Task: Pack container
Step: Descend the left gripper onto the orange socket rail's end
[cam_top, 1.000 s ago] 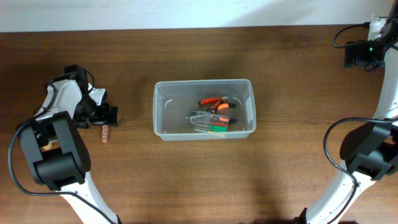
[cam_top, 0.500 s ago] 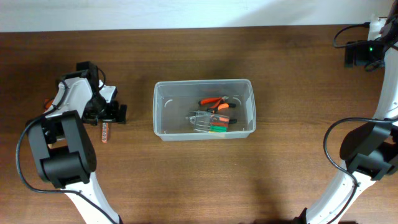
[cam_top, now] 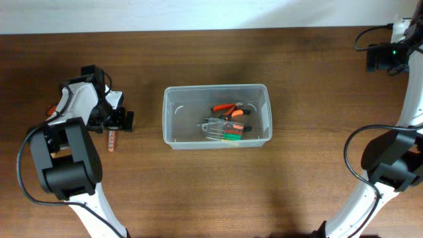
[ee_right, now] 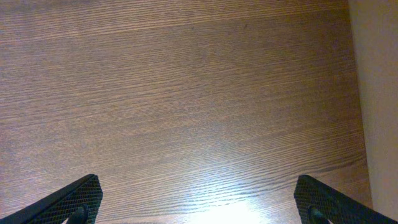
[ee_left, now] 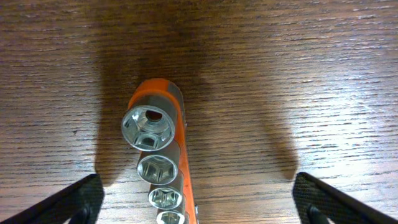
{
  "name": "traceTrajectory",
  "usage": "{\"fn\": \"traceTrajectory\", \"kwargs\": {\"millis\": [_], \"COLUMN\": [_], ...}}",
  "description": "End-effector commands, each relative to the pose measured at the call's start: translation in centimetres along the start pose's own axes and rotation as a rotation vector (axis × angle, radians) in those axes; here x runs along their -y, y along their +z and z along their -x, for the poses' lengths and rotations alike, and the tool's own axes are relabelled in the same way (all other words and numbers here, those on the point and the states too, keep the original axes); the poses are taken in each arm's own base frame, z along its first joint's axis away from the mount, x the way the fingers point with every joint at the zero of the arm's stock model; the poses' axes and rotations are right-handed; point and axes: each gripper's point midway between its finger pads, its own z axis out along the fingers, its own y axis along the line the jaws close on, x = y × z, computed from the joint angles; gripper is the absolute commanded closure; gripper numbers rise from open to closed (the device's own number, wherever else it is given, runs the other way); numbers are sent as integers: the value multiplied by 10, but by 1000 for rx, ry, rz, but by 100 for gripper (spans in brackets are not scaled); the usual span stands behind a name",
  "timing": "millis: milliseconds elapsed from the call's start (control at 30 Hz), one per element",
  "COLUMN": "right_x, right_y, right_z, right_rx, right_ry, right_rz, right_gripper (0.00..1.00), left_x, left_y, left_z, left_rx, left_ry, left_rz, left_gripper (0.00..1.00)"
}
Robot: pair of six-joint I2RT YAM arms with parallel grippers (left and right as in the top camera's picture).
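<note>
The clear plastic container (cam_top: 170, 112) stands in the middle of the table and holds orange-handled pliers (cam_top: 228, 110), a green-handled tool (cam_top: 231, 137) and a small clear case (cam_top: 213, 127). An orange socket rail with several chrome sockets (cam_top: 112, 140) lies left of the container; in the left wrist view (ee_left: 155, 149) it lies between my open fingers, untouched. My left gripper (cam_top: 114, 121) (ee_left: 199, 199) is open just above the rail's end. My right gripper (ee_right: 199, 199) is open and empty over bare wood at the far right back corner (cam_top: 383, 58).
The table's right edge and a pale wall strip (ee_right: 376, 93) show in the right wrist view. The back edge of the table (cam_top: 211, 28) runs along the top of the overhead view.
The left arm swung right and slightly back over the socket rail a second ago; since half a second ago it has held still. The right arm has not moved.
</note>
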Motion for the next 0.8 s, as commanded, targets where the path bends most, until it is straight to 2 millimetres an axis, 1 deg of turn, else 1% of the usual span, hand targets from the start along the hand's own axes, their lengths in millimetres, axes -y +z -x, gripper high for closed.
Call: {"fn": "traceTrajectory", "kwargs": {"millis": [0,400,500,533,567,767], "right_x": [4,4,4,4,4,4], "right_y": [-4,-4,-4,-4,-4,-4], "right_z": [1,1,1,1,1,1], "right_rx": [12,12,12,12,12,12], "right_ry": [8,8,8,8,8,8], "right_rz": [-2,-2,-2,-2,-2,-2], "right_gripper": [1,1,1,1,1,1], "left_x": [-3,-3,-3,-3,-3,-3], "left_y": [6,6,6,6,6,6], "left_z": [-4,-4,-4,-4,-4,-5], "left_rx": [-21,-20,-20,-20,-21,-24], "left_ry": [-29,-43,-43,-43,-43,-43], "left_rz": [5,1,1,1,1,1], "left_gripper": [6,7,11,17,19,23]}}
